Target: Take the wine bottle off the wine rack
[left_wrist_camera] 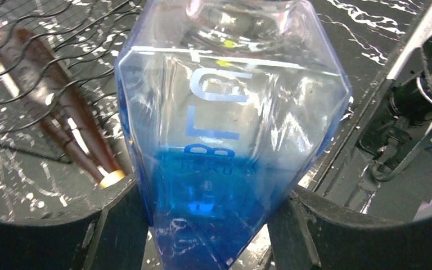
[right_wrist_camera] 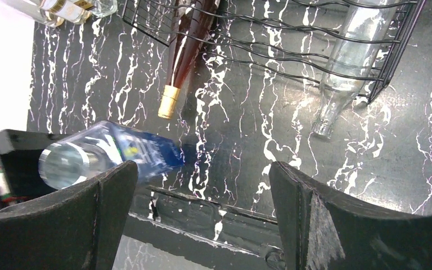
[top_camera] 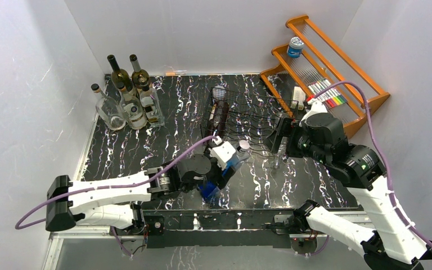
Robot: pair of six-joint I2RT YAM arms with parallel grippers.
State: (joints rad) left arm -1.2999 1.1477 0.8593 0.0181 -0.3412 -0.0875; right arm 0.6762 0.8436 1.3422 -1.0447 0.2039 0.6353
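The black wire wine rack (top_camera: pixel 250 109) lies at the back middle of the table. A dark brown bottle (top_camera: pixel 220 115) lies in its left cradle. A clear bottle (right_wrist_camera: pixel 349 50) lies in a cradle at its right end, its neck sticking out over the table. My left gripper (top_camera: pixel 216 180) is shut on a clear bottle with blue liquid (top_camera: pixel 230 163), tilted above the table in front of the rack. It fills the left wrist view (left_wrist_camera: pixel 230 140), between the left gripper (left_wrist_camera: pixel 208 225) fingers. My right gripper (right_wrist_camera: pixel 202 197) is open and empty, above the table by the rack's right end (top_camera: pixel 281 138).
Several glass bottles (top_camera: pixel 126 98) stand at the back left corner. An orange wooden slatted shelf (top_camera: pixel 365 84) leans at the back right with a blue-capped jar (top_camera: pixel 295 46) and markers on it. White walls close in the table on three sides.
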